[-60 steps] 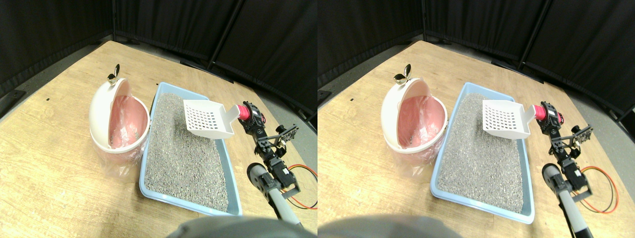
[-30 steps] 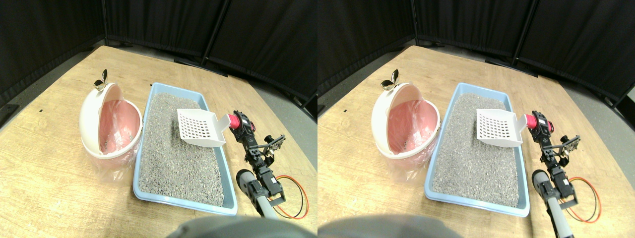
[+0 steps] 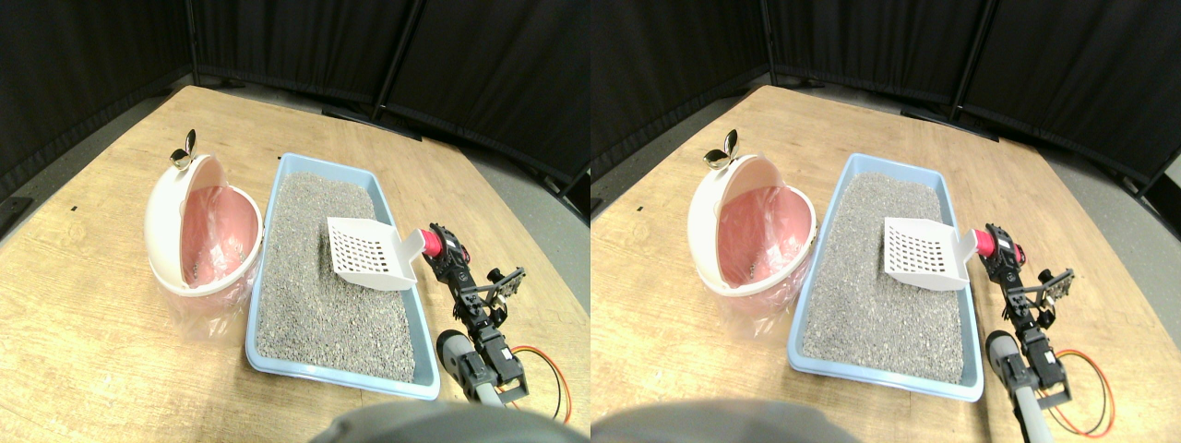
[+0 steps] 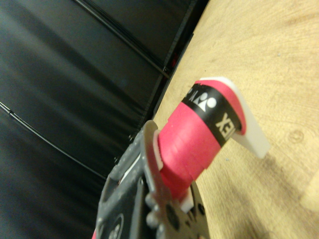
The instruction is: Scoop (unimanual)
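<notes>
The claw (image 3: 434,245) looks clamped on the scoop's (image 3: 369,255) red-wrapped handle (image 4: 192,144), holding its slotted blade tipped low over the litter tray (image 3: 417,318), probably ready to set it down and let go.

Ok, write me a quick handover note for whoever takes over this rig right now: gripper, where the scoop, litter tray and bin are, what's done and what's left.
Right gripper: shut on the red-wrapped handle of the white slotted scoop.
Scoop: over the right side of the blue litter tray, blade pointing left toward the bin, its front edge low, at or just above the grey litter; contact unclear.
Bin: the pink-lined bin stands just left of the tray, white lid tipped open.
Done: scoop grasped and brought over the tray.
Left: rest the scoop in the tray and let go of its handle.
</notes>
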Robot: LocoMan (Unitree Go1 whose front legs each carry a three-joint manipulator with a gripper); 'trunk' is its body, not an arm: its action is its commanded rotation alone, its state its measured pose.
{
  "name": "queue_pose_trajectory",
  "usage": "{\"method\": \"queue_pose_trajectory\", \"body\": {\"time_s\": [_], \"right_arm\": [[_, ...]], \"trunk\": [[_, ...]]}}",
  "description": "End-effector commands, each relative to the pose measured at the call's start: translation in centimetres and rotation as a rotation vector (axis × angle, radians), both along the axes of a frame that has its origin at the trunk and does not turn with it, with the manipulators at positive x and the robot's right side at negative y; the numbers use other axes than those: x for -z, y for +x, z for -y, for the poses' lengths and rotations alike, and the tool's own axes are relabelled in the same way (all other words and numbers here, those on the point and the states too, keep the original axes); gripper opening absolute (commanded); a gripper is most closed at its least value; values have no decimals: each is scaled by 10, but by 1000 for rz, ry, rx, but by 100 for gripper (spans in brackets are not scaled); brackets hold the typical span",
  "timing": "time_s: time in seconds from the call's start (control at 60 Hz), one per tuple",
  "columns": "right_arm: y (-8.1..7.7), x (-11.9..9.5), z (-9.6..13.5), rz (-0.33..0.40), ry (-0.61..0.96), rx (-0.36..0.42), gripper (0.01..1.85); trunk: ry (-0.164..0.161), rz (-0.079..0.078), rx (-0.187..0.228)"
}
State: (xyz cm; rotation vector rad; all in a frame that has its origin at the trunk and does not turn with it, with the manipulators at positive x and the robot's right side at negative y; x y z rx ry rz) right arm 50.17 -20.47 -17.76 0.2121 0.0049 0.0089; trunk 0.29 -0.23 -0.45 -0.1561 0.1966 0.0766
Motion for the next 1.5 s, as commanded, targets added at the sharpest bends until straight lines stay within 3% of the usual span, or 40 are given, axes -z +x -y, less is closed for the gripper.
{"method": "queue_pose_trajectory", "body": {"time_s": [0.017,0.45,0.55,0.733,0.967,1.0,1.033,1.283,1.383,1.4,1.5], "right_arm": [[-2,-5,-3,39,27,-5,5],[-5,15,-2,-60,29,2,5],[-6,19,0,-88,26,50,5],[-7,25,6,-129,23,54,5],[-10,20,11,-206,21,59,7],[-10,19,12,-221,23,71,12],[-11,16,13,-253,21,94,31],[-12,8,16,-352,64,48,97],[-12,7,17,-390,80,56,110],[-12,6,17,-406,81,58,119],[-12,5,17,-428,84,47,127]], "trunk": [[-16,16,-13],[-21,12,-20],[-22,10,-18],[-23,10,-18],[-20,8,-14],[-20,8,-14],[-20,8,-14],[-25,7,-12],[-29,4,-14],[-29,4,-14],[-31,4,-17]]}}
